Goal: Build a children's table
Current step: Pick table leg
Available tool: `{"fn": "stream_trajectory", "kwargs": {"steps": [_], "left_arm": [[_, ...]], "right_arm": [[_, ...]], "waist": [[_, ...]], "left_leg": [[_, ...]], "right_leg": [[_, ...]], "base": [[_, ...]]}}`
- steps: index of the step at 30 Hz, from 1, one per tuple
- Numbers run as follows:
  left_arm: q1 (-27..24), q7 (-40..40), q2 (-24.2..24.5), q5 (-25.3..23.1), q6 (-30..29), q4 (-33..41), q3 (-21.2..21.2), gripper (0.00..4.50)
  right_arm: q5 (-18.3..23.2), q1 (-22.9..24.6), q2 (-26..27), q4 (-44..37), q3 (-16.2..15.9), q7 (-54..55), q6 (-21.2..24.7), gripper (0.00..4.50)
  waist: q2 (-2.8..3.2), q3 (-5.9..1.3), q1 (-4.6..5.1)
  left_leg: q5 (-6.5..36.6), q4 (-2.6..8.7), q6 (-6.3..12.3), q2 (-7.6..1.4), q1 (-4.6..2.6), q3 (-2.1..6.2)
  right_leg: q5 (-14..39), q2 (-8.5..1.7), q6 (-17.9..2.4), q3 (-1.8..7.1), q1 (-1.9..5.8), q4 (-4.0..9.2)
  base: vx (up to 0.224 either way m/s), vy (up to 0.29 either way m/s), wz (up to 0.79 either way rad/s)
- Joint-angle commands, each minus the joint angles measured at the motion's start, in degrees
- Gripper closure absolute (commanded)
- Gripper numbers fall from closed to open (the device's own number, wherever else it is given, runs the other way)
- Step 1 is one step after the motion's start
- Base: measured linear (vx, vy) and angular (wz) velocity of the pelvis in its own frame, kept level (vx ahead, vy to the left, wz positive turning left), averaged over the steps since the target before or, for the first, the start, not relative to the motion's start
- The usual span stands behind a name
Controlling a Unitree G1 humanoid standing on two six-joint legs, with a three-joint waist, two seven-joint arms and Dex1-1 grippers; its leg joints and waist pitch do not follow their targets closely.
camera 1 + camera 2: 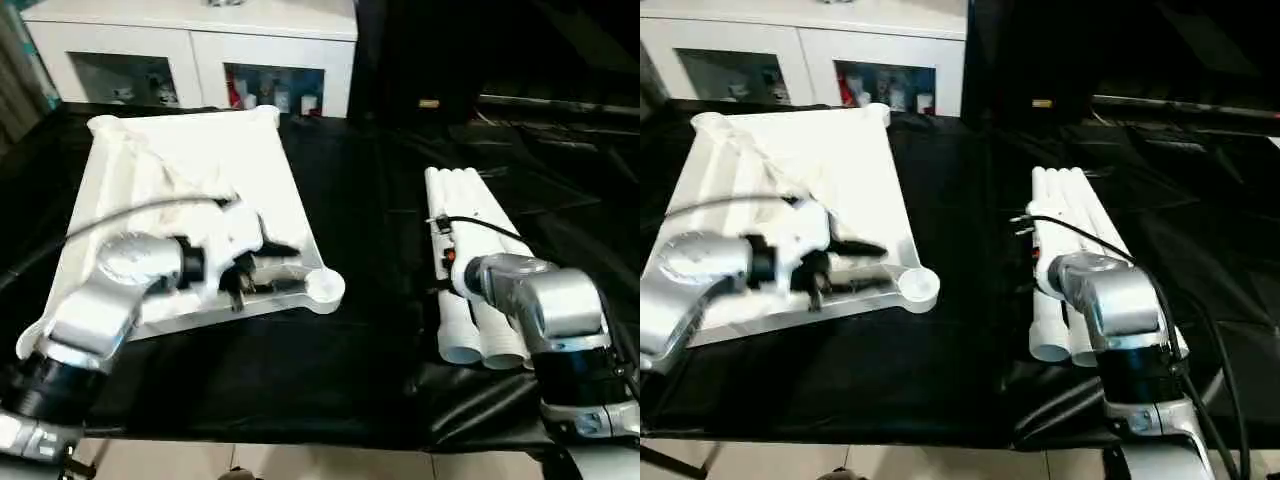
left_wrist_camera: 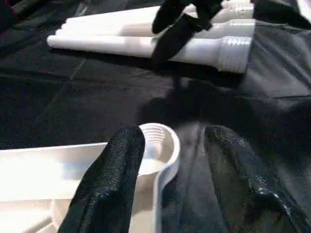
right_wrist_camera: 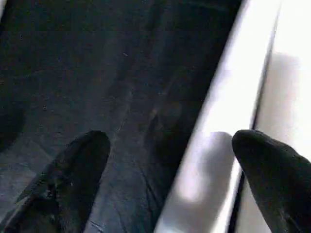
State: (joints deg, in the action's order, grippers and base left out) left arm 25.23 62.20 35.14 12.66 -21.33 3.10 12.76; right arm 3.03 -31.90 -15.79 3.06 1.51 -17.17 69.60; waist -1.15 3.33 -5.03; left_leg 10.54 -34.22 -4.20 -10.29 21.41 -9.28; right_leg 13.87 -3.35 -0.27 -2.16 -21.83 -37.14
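The children's table lies in parts on the black-covered work table. Its white top [image 1: 190, 170] rests underside up at the left, with a round corner socket [image 1: 326, 287] at its near right corner. Several white legs [image 1: 470, 200] lie side by side at the right. My left gripper [image 2: 172, 133] is open beside that socket, one finger [image 2: 116, 165] over the top and the other over the cloth. My right gripper [image 3: 170, 141] is open wide above the middle of the legs, one finger [image 3: 272, 170] over a leg [image 3: 228, 121], the other over black cloth.
A white glass-door cabinet [image 1: 200, 50] stands behind the work table. Black cloth [image 1: 370, 330] separates the top from the legs and runs to the table's front edge. A black cable [image 1: 130, 212] arcs over the top to my left wrist.
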Motion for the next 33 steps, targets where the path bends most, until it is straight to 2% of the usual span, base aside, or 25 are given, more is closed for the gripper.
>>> {"fn": "stream_trajectory", "kwargs": {"steps": [1, 3, 4, 8, 9, 11, 12, 14, 16, 17, 18, 20, 21, 24, 28, 29, 32, 33], "left_arm": [[-0.24, 0.45, 0.6, 0.21, -1.79, 2.66, 0.93, 1.76], [-0.42, 0.64, 0.72, -0.04, -1.9, 3.12, 1.18, 1.69], [-0.51, 0.72, 0.77, -0.12, -2.05, 3.4, 1.35, 1.49], [-0.71, 0.89, 0.98, -0.1, -2.78, 4.36, 1.88, 1.35], [-0.61, 1.24, 1.33, -0.28, -3.35, 4.72, 2.41, 1.17], [-0.51, 1.58, 1.5, -0.21, -3.81, 4.98, 2.75, 1.1], [-0.5, 1.64, 1.57, -0.19, -3.97, 5.17, 2.88, 0.95], [-0.41, 1.82, 1.63, -0.06, -4.22, 5.46, 3.03, 0.95], [-0.33, 1.92, 1.64, 0.0, -4.31, 5.52, 3.07, 0.69], [-0.33, 1.99, 1.66, -0.02, -4.31, 5.65, 3.17, 0.64], [-0.33, 1.99, 1.66, 0.0, -4.39, 5.79, 3.22, 0.59], [-0.32, 1.99, 1.64, 0.0, -4.5, 5.93, 3.31, 0.45], [-0.31, 1.95, 1.59, 0.05, -4.81, 6.25, 3.44, 0.35], [-0.27, 1.96, 1.55, 0.13, -5.12, 6.5, 3.53, 0.21], [-0.08, 2.28, 1.61, 0.26, -5.42, 6.84, 3.74, 0.06], [-0.03, 2.38, 1.64, 0.29, -5.43, 6.86, 3.76, 0.0], [0.36, 2.64, 1.74, 0.32, -5.46, 6.96, 3.99, 0.0], [0.47, 2.66, 1.76, 0.33, -5.49, 6.95, 4.02, 0.0]], "right_arm": [[-0.53, -1.02, -0.06, -0.97, 1.09, 1.4, 2.8, 0.0], [-0.15, -1.02, 0.04, -1.23, 1.3, 1.81, 4.09, 0.0], [0.2, -0.93, 0.03, -1.39, 1.34, 1.73, 4.82, 0.0], [0.66, -0.7, 0.12, -1.66, 1.2, 1.79, 7.09, 0.0], [0.72, -0.67, 0.55, -1.48, 1.47, 2.02, 7.8, 0.0], [0.53, -0.72, 0.61, -1.15, 1.02, 2.2, 8.34, 0.0], [0.5, -0.67, 0.67, -1.11, 0.93, 2.38, 8.46, 0.0], [0.48, -0.63, 0.74, -0.96, 0.82, 2.72, 8.76, 0.0], [0.27, -0.72, 0.66, -0.67, 0.59, 2.93, 9.0, 0.0], [0.26, -0.67, 0.72, -0.47, 0.68, 3.0, 9.0, 0.0], [0.29, -0.66, 0.73, -0.21, 0.71, 3.01, 9.03, 0.0], [0.57, -0.68, 0.89, 0.12, 0.91, 2.97, 9.26, 0.0], [1.03, -0.65, 1.03, 0.45, 1.17, 2.89, 9.7, 0.0], [1.5, -0.71, 1.21, 0.94, 1.53, 2.74, 10.14, 0.0], [2.02, -0.92, 1.52, 2.48, 2.44, 2.66, 10.58, 0.0], [2.06, -0.96, 1.5, 2.66, 2.44, 2.59, 10.53, 0.28], [2.32, -1.17, 1.76, 4.1, 3.44, 2.56, 10.27, 0.38], [2.34, -1.23, 1.77, 4.34, 3.54, 2.58, 10.19, 0.61]], "waist": [[-0.06, -3.86, -0.06], [-0.09, -3.88, -0.12], [-0.18, -3.86, -0.09], [-0.16, -3.88, -0.1], [-0.19, -3.87, -0.09], [-0.19, -3.88, -0.09], [-0.4, -3.86, -0.09], [-0.24, -3.88, -0.11], [-0.27, -3.87, -0.07], [-0.64, -3.87, -0.04], [-0.4, -3.9, -0.16], [-0.4, -3.9, -0.11], [-0.64, -3.89, -0.1], [-0.56, -3.93, -0.11], [-0.95, -3.98, -0.11], [-0.98, -3.94, -0.11], [-1.07, -3.94, -0.15], [-1.08, -3.98, -0.16]], "left_leg": [[1.2, 3.88, -1.89, -2.2, -1.04, 0.13], [0.92, 3.86, -1.98, -2.19, -1.08, 0.13], [0.8, 3.85, -2.06, -2.14, -1.04, 0.08], [0.67, 3.82, -2.28, -2.12, -1.03, 0.08], [0.52, 3.83, -2.23, -2.1, -1.01, 0.09], [0.41, 3.81, -2.27, -2.08, -1.04, 0.05], [0.54, 3.84, -2.37, -2.09, -1.03, 0.04], [0.4, 3.82, -2.5, -2.13, -1.04, 0.06], [0.24, 3.83, -2.57, -2.12, -1.04, 0.07], [0.11, 3.81, -2.48, -2.09, -1.02, 0.01], [0.1, 3.81, -2.48, -2.11, -1.07, 0.04], [0.12, 3.79, -2.61, -2.1, -1.1, 0.02], [0.02, 3.82, -2.56, -2.12, -1.06, 0.01], [0.24, 3.8, -2.68, -2.15, -1.16, 0.03], [0.09, 3.81, -2.91, -2.18, -1.17, 0.0], [0.13, 3.81, -2.92, -2.15, -1.12, -0.03], [0.28, 3.82, -2.85, -2.18, -1.18, -0.08], [0.12, 3.81, -2.86, -2.17, -1.16, -0.07]], "right_leg": [[-4.67, -4.0, -11.14, 2.71, 2.69, 3.5], [-5.29, -3.94, -10.88, 2.67, 2.67, 3.45], [-5.56, -3.91, -10.79, 2.68, 2.69, 3.47], [-6.14, -3.94, -10.53, 2.71, 2.78, 3.43], [-6.16, -3.91, -10.51, 2.69, 2.8, 3.41], [-6.0, -3.94, -10.5, 2.71, 2.75, 3.42], [-5.75, -3.9, -10.43, 2.69, 2.79, 3.47], [-5.86, -3.94, -10.44, 2.69, 2.76, 3.4], [-6.13, -3.89, -10.41, 2.66, 2.78, 3.36], [-6.36, -3.87, -10.38, 2.69, 2.83, 3.41], [-6.24, -3.95, -10.4, 2.68, 2.81, 3.35], [-6.4, -3.92, -10.45, 2.67, 2.76, 3.35], [-6.51, -3.92, -10.43, 2.68, 2.83, 3.3], [-6.51, -3.93, -10.44, 2.66, 2.77, 3.33], [-6.93, -3.97, -10.68, 2.63, 2.84, 3.28], [-6.86, -3.95, -10.64, 2.66, 2.87, 3.3], [-6.4, -3.98, -10.55, 2.65, 2.8, 3.34], [-6.5, -3.99, -10.59, 2.65, 2.85, 3.28]], "base": [[0.0, 0.0, 0.0], [0.0, 0.0, 0.0], [0.0, 0.0, 0.0], [0.0, 0.0, 0.0], [0.0, 0.0, 0.0], [0.0, 0.0, 0.0], [0.0, 0.0, 0.0], [0.0, 0.0, 0.0], [0.0, 0.0, 0.0], [0.0, 0.0, 0.0], [0.0, 0.0, 0.0], [0.0, 0.0, 0.0], [0.0, 0.0, 0.0], [0.0, 0.0, 0.0], [0.0, 0.0, 0.0], [0.0, 0.0, 0.0], [0.0, 0.0, 0.0], [0.0, 0.0, 0.0]]}}
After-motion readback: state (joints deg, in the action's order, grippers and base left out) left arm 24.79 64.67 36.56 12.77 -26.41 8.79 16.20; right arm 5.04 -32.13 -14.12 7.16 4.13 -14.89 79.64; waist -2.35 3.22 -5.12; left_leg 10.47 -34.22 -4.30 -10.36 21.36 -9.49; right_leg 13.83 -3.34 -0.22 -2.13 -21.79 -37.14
